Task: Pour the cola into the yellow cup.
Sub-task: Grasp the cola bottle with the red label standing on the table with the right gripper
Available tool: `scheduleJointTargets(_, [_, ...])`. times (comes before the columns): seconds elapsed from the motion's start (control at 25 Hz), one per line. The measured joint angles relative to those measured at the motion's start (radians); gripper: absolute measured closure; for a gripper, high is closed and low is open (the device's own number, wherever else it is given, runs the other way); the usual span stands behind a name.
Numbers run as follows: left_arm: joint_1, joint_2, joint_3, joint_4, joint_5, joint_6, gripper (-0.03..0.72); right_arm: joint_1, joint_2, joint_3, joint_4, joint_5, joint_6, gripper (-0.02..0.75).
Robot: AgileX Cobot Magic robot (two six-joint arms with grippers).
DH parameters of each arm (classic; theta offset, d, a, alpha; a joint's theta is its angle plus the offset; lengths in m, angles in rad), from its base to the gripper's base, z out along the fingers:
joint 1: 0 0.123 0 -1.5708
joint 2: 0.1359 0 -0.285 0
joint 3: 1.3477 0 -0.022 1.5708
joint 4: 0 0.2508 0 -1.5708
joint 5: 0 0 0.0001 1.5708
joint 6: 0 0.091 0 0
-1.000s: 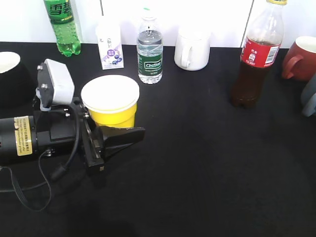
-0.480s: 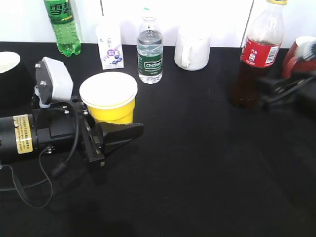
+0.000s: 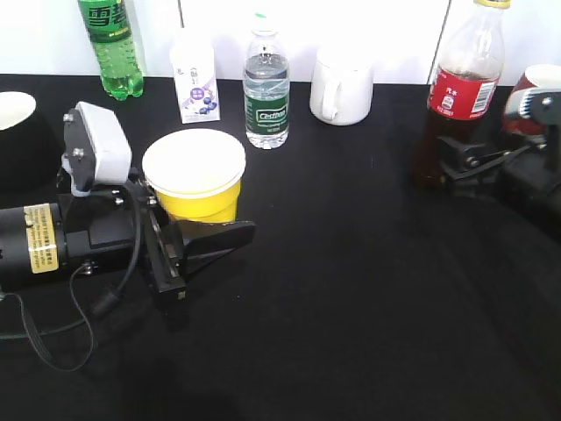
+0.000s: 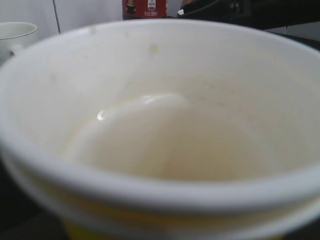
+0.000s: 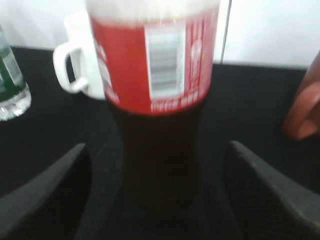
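Observation:
The yellow cup (image 3: 195, 175), white inside and empty, is held up left of centre above the black table between the fingers of my left gripper (image 3: 232, 219), which is shut on it. The cup fills the left wrist view (image 4: 160, 125) and hides the jaws there. The cola (image 3: 460, 88), a tall bottle with a red label, stands at the back right. My right gripper (image 3: 456, 167) is open at the bottle's lower part. In the right wrist view the cola (image 5: 150, 65) stands between the spread fingers of the right gripper (image 5: 156, 146), with gaps on both sides.
Along the back stand a green soda bottle (image 3: 111, 44), a small carton (image 3: 196, 83), a water bottle (image 3: 266, 88), a white mug (image 3: 342, 86) and a red-brown mug (image 3: 533, 88). A dark bowl (image 3: 13, 110) sits at the far left.
My right arm has come in from the right and brought its open gripper around the lower part of the cola. The left gripper and the cup have barely shifted.

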Motion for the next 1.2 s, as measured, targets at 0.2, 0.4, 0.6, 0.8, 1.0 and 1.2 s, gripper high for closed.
scheduleJointTargets(0.2, [0.000, 0.000, 0.000, 0.000, 0.000, 0.000, 0.253, 0.000, 0.077, -0.074, -0.013, -0.021, 0.006, 0.108])
scheduleJointTargets(0.4, [0.000, 0.000, 0.000, 0.000, 0.000, 0.000, 0.253, 0.000, 0.148, -0.139, -0.014, -0.026, 0.008, 0.109])
scheduleJointTargets(0.6, [0.000, 0.000, 0.000, 0.001, 0.000, 0.000, 0.254, 0.000, 0.225, -0.195, -0.001, -0.066, 0.009, 0.141])
scheduleJointTargets(0.8, [0.000, 0.000, 0.000, 0.001, 0.000, 0.000, 0.254, 0.000, 0.266, -0.217, 0.010, -0.115, 0.009, 0.162])
scheduleJointTargets(1.0, [0.000, 0.000, 0.000, 0.001, 0.000, 0.000, 0.254, 0.000, 0.266, -0.217, 0.019, -0.124, 0.009, 0.274])
scheduleJointTargets(1.2, [0.000, 0.000, 0.000, 0.001, 0.000, 0.000, 0.254, 0.000, 0.268, -0.217, 0.020, -0.125, 0.008, 0.325])
